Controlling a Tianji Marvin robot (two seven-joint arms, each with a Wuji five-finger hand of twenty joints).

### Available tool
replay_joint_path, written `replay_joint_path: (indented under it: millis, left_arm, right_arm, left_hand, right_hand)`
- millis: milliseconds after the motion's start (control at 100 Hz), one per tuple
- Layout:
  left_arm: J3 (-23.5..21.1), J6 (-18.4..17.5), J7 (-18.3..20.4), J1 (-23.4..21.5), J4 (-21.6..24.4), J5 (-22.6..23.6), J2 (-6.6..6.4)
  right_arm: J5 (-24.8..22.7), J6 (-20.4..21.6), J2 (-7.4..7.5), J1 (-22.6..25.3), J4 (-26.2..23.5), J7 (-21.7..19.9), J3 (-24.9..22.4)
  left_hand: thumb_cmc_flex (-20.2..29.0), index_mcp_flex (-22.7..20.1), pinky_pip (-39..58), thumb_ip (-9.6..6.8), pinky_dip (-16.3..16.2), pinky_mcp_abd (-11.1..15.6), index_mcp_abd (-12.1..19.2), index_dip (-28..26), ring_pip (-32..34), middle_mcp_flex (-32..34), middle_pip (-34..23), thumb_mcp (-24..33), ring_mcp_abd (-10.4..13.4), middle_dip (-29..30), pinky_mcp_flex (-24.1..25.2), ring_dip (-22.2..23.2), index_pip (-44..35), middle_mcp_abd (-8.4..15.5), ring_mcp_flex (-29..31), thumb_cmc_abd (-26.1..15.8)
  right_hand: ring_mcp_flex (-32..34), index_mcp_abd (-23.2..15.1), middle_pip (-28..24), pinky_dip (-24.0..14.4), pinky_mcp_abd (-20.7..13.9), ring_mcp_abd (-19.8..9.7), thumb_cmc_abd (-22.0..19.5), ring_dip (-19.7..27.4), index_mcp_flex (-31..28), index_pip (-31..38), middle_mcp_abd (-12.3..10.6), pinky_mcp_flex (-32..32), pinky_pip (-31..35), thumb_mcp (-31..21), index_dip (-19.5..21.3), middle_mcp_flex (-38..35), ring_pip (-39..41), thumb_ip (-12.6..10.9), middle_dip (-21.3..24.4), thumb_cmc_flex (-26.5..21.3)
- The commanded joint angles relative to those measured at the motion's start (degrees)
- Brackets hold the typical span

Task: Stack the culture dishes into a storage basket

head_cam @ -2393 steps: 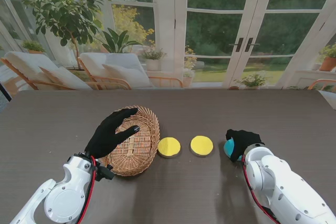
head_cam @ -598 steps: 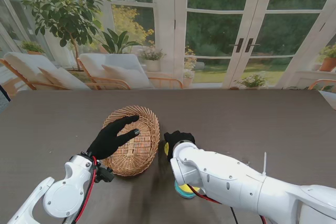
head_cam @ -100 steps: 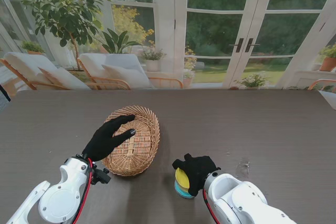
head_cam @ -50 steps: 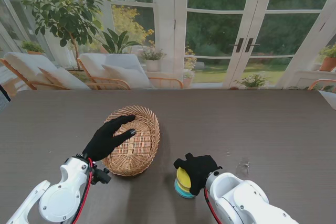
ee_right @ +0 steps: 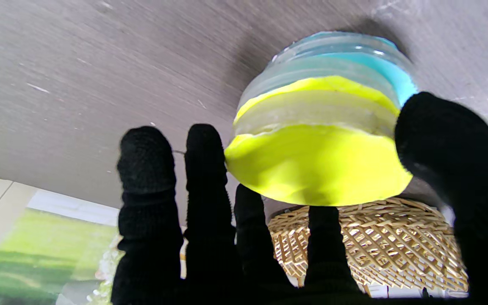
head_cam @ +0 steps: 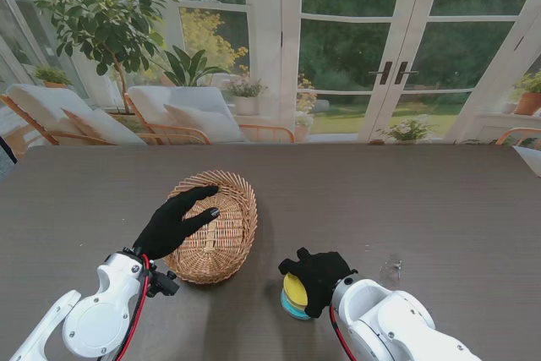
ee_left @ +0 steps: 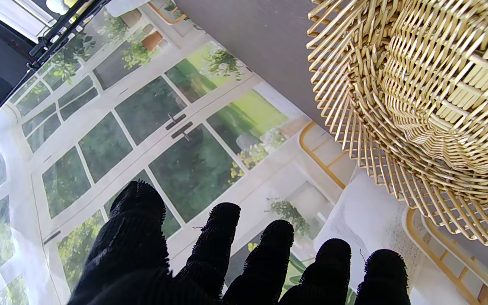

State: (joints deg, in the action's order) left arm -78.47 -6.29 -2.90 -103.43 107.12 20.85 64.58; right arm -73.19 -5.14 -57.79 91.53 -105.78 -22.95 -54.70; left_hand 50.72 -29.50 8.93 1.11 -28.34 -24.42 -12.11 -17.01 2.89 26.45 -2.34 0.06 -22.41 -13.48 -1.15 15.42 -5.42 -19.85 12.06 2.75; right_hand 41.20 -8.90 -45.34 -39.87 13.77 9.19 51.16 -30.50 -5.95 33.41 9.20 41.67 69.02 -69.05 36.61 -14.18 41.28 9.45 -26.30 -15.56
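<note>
Colour rundown: lots of black, yellow and wicker tan on a dark desk

Both hands wear fuzzy black gloves, the left hand (head_cam: 173, 224) and the right hand (head_cam: 319, 277) alike, on glossy white arms (head_cam: 97, 320) with red cables (head_cam: 144, 298) at the wrists. The storage basket (head_cam: 215, 227) is pale golden-tan wicker, an open lattice weave round the rim and tighter bands inside. The stack of culture dishes (ee_right: 320, 123) has two bright yellow ones on a teal-blue one, with clear, cloudy plastic edges between. The desk (head_cam: 406, 200) is dark grey-brown with fine streaky grain.
</note>
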Motion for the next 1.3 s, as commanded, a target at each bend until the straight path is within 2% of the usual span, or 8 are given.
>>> replay_joint_path:
  millis: [0,320,440,620,780,800,850,1290]
  left_arm:
    - [-0.01,0.17,1.11,-0.10,0.29,-0.14,0.17]
    - [-0.05,0.08,1.11,-0.18,0.28,-0.06,0.15]
    - [-0.06,0.09,1.17,-0.19,0.28,-0.05,0.14]
    - [-0.03,0.09,1.23,-0.15,0.25,-0.03,0.13]
    - [0.02,-0.01,1.36,-0.04,0.16,-0.04,0.10]
    - [0.02,-0.02,1.37,-0.04,0.15,-0.05,0.09]
    - [0.03,-0.04,1.39,-0.03,0.14,-0.03,0.09]
    - [0.05,-0.03,1.35,-0.05,0.15,0.01,0.09]
  right_arm:
    - [-0.23,0.72,0.07,0.35,-0.03,-0.62,0.10]
    - [-0.10,1.87,0.14,0.49,-0.10,-0.57,-0.31]
    - [0.80,3.20,0.22,1.14,-0.90,-1.44,-1.56]
    - [1.60,4.33,0.10,3.02,-2.00,-0.30,-3.85]
    - [2.12,5.51,-0.02,4.67,-2.69,1.38,-5.52]
    - [2.18,5.62,-0.03,4.77,-2.71,1.55,-5.63]
    - [2.34,5.80,-0.06,4.95,-2.62,2.15,-5.77]
    - [2.43,4.07,-0.26,4.44,-0.22,5.89,-4.23]
  left_hand:
    - [-0.20,-0.08,-1.59,-0.76,0.43,1.75,0.04,-0.04,-0.65,0.31,-0.13,-1.02,0.47,-0.15,0.41,-0.35,0.47,-0.08,-0.89,-2.15]
    - [-0.19,-0.08,-1.59,-0.77,0.43,1.78,-0.02,-0.05,-0.67,0.28,-0.12,-1.02,0.43,-0.15,0.40,-0.35,0.47,-0.14,-0.92,-2.15]
    - [-0.16,0.00,-1.58,-0.78,0.42,1.80,0.02,-0.04,-0.66,0.26,-0.11,-1.00,0.43,-0.15,0.38,-0.35,0.50,-0.16,-0.91,-2.15]
    - [-0.23,0.04,-1.59,-0.76,0.43,1.80,0.12,-0.04,-0.66,0.22,-0.09,-1.03,0.45,-0.14,0.42,-0.35,0.51,-0.09,-0.91,-2.22]
    - [-0.19,0.02,-1.56,-0.77,0.42,1.82,0.08,-0.04,-0.67,0.27,-0.11,-1.01,0.43,-0.14,0.35,-0.36,0.51,-0.08,-0.93,-2.20]
    - [-0.15,-0.03,-1.57,-0.78,0.42,1.90,0.06,-0.05,-0.67,0.26,-0.11,-1.00,0.47,-0.14,0.38,-0.36,0.49,-0.13,-0.93,-2.18]
    - [-0.18,-0.03,-1.58,-0.77,0.42,1.84,0.07,-0.05,-0.68,0.25,-0.11,-1.01,0.45,-0.14,0.38,-0.36,0.49,-0.10,-0.96,-2.20]
    - [-0.19,0.00,-1.57,-0.77,0.43,1.84,0.06,-0.04,-0.67,0.35,-0.14,-1.02,0.36,-0.15,0.36,-0.36,0.50,-0.03,-0.92,-2.17]
  right_hand:
    - [-1.89,0.61,0.53,-0.03,1.78,1.50,-0.67,0.85,2.21,-1.07,-0.67,-15.29,-1.24,0.94,1.28,3.10,-1.24,-1.75,0.12,1.47]
    - [-4.76,1.24,4.16,2.06,3.63,4.13,-1.59,5.80,2.46,-6.18,-0.45,-18.13,-6.26,3.29,4.82,4.79,-11.79,-0.69,3.27,3.83]
    - [-6.87,3.71,7.74,4.87,5.71,5.18,-1.82,9.20,2.51,-10.38,-0.65,-20.49,-11.82,4.76,6.39,4.59,-18.41,0.07,5.82,5.86]
    - [-9.07,4.94,8.54,9.91,8.89,6.60,-3.06,13.01,1.98,-10.40,-0.30,-24.08,-20.80,5.60,8.44,4.56,-25.42,0.28,7.01,7.02]
    - [-11.49,5.98,9.89,15.71,11.47,7.77,-3.83,16.44,1.13,-7.84,0.59,-27.16,-28.72,6.15,5.34,4.15,-30.64,0.79,8.89,8.59]
    - [-11.78,5.96,9.73,17.04,11.62,7.91,-3.81,16.96,1.54,-5.11,0.60,-27.47,-29.27,6.13,1.21,4.18,-30.97,0.93,9.14,8.75]
    - [-12.53,5.61,10.18,18.17,11.97,8.15,-3.65,17.54,1.41,-4.51,1.07,-28.04,-30.61,5.99,-1.08,3.03,-31.97,1.12,9.40,9.12]
    - [-12.75,4.39,11.66,20.28,16.22,9.79,0.65,18.44,1.32,-3.81,0.41,-28.75,-33.54,3.33,-3.94,2.28,-33.27,2.92,9.67,12.38]
